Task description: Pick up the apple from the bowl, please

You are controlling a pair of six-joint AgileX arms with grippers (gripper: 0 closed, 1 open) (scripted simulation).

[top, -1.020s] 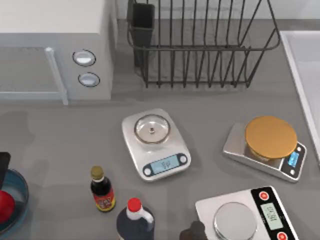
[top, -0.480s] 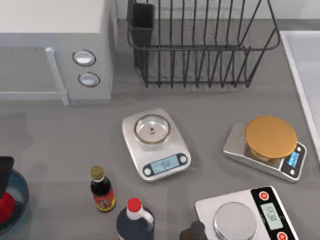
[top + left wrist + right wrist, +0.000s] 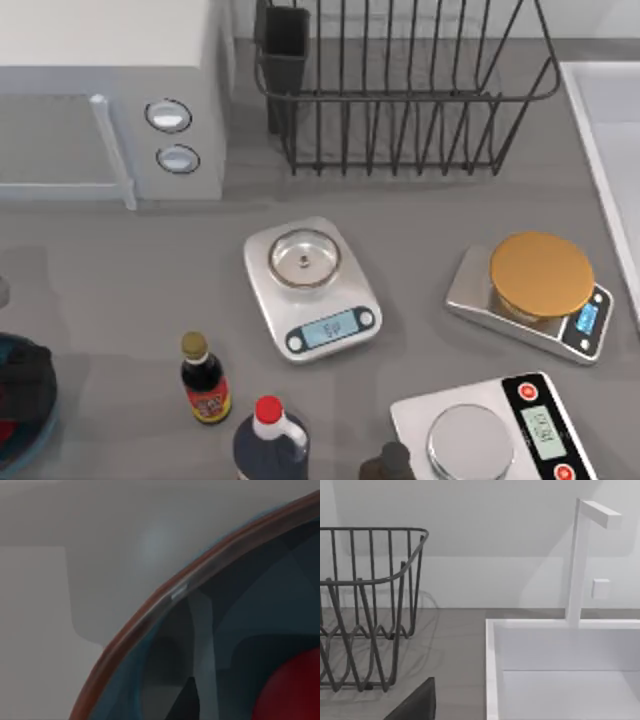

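The blue glass bowl [image 3: 42, 408] sits at the table's left edge, cut off by the top view's border. My left gripper [image 3: 20, 365] is a dark mass low over the bowl, covering most of its inside and nearly all of the apple there. In the left wrist view the bowl's rim [image 3: 145, 616] curves across close up. The red apple [image 3: 296, 690] lies inside the bowl, just beyond that rim. My right arm is parked off the table's right side.
A small sauce bottle [image 3: 204, 380] and a dark jug with a red cap [image 3: 268, 435] stand right of the bowl. Three scales [image 3: 310, 287] [image 3: 535, 292] [image 3: 495, 425] fill the middle and right. A microwave [image 3: 110, 90], dish rack [image 3: 400, 90] and sink [image 3: 560, 670] line the back.
My left gripper has come down and in over the bowl. The apple's red, plain at the left edge before, is now almost wholly covered in the top view.
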